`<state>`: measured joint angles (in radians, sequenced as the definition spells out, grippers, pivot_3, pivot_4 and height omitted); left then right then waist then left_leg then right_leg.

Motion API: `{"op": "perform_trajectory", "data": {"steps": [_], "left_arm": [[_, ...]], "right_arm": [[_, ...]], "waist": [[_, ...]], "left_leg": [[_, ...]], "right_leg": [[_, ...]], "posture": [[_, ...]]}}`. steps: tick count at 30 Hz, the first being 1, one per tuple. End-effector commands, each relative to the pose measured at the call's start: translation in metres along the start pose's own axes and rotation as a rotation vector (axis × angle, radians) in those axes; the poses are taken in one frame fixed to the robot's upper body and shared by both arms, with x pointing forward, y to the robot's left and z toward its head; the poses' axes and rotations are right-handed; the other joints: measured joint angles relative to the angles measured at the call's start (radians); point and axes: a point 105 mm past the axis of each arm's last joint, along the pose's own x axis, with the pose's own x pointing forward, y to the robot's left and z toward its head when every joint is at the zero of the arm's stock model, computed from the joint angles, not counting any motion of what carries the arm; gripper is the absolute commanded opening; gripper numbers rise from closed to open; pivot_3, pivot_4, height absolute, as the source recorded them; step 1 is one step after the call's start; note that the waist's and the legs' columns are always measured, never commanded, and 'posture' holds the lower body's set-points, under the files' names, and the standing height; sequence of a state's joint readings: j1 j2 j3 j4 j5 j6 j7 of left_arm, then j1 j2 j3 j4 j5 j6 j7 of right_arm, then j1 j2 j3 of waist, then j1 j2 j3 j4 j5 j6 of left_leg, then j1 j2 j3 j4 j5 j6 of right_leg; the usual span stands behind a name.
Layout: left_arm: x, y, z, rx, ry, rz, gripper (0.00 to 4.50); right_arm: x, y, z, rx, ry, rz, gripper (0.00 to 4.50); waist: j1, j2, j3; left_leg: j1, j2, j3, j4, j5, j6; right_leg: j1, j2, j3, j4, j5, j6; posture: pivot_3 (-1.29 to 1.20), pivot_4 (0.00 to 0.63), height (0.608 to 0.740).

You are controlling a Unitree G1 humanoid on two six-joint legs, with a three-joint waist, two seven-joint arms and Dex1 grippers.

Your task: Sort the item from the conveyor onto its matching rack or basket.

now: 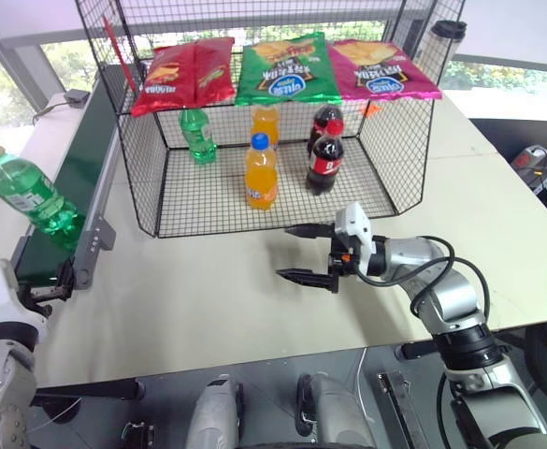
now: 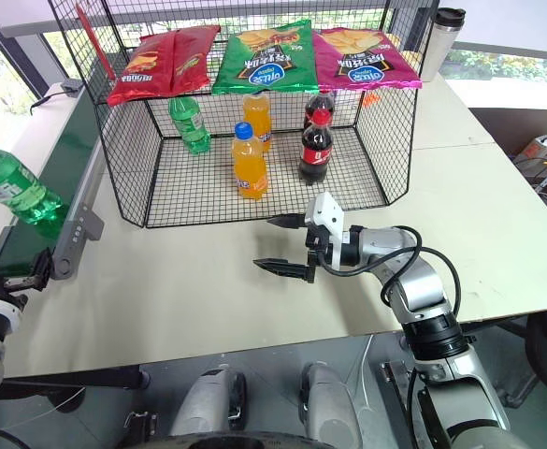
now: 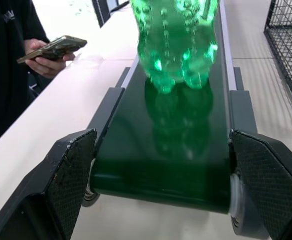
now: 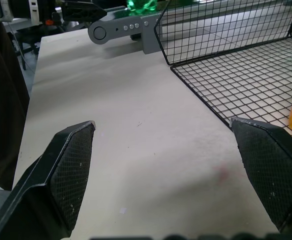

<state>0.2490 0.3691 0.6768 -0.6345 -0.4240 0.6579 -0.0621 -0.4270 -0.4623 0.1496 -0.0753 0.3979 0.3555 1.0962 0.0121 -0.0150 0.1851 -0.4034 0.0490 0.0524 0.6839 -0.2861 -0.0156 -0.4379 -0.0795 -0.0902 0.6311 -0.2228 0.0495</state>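
Standing near the belt's end, the bottle [image 1: 25, 194] with its yellow cap waits at nine o'clock in the left eye view, upright on the conveyor [image 1: 67, 178], with the left gripper [image 1: 47, 292] just short of the belt end at eight o'clock. The basket [image 1: 367, 150] at twelve o'clock holds a green-capped bottle [image 1: 197, 135], two orange sodas [image 1: 260, 172] and two colas [image 1: 325, 157] on its grid floor, with chip bags [image 1: 287, 67] laid across its top. The right gripper [image 1: 315, 253], at centre over the bare table [image 1: 208, 299], stands spread wide and holds nothing. From the left wrist, the bottle's lobed base sits at twelve o'clock, straight ahead between that claw's wide-open pads [image 3: 71, 175]; a person's hand [image 3: 43, 62] holding a phone is at ten o'clock. From the right wrist, the basket's mesh lies at one o'clock. A clean pick probably means driving straight along the belt and closing low on the body, keeping the bottle upright.
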Motion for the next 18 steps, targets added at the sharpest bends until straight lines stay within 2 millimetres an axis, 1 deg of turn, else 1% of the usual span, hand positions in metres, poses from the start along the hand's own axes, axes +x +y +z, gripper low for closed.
{"op": "perform_trajectory", "data": {"steps": [1,8,13,16,17,18], "left_arm": [[0.004,0.000,0.008,0.024,-0.029,0.003,4.47],[0.013,-0.001,0.029,0.019,-0.093,0.000,4.47],[0.016,-0.005,0.031,0.007,-0.107,-0.013,4.47],[0.013,-0.010,0.028,-0.017,-0.110,-0.034,3.70],[0.013,-0.012,0.027,-0.023,-0.110,-0.043,3.20],[0.012,-0.013,0.027,-0.023,-0.111,-0.046,2.86]], "right_arm": [[-0.003,0.003,0.011,-0.041,-0.024,0.007,4.50],[-0.003,0.005,0.012,-0.039,-0.022,0.007,4.50],[-0.003,0.005,0.012,-0.039,-0.019,0.003,4.50],[-0.004,0.004,0.012,-0.039,-0.015,-0.004,4.50],[-0.005,0.003,0.011,-0.038,-0.014,-0.006,4.50],[-0.006,0.002,0.010,-0.037,-0.012,-0.008,4.50]], "waist": [[0.000,0.000,0.000],[0.001,0.000,0.000],[-0.001,0.000,0.000],[0.001,0.000,0.000],[0.003,0.000,0.000],[0.003,0.000,0.000]], "left_leg": [[0.000,0.000,0.000,0.000,0.000,0.000],[0.000,0.000,0.000,0.000,0.000,0.000],[0.000,0.000,0.000,0.000,0.000,0.000],[0.000,0.000,0.000,0.000,0.000,0.000],[0.000,0.000,0.000,0.000,0.000,0.000],[0.000,0.000,0.000,0.000,0.000,0.000]], "right_leg": [[0.000,0.000,0.000,0.000,0.000,0.000],[0.000,0.000,0.000,0.000,0.000,0.000],[0.000,0.000,0.000,0.000,0.000,0.001],[0.000,0.000,0.000,0.000,0.000,0.001],[0.000,0.000,0.000,0.000,0.000,0.001],[0.000,0.000,0.000,0.000,0.000,0.001]], "posture": [[0.00,0.150,0.740],[0.00,0.150,0.740],[0.00,0.150,0.740],[0.00,0.150,0.740],[0.00,0.150,0.740],[0.00,0.150,0.740]]}}
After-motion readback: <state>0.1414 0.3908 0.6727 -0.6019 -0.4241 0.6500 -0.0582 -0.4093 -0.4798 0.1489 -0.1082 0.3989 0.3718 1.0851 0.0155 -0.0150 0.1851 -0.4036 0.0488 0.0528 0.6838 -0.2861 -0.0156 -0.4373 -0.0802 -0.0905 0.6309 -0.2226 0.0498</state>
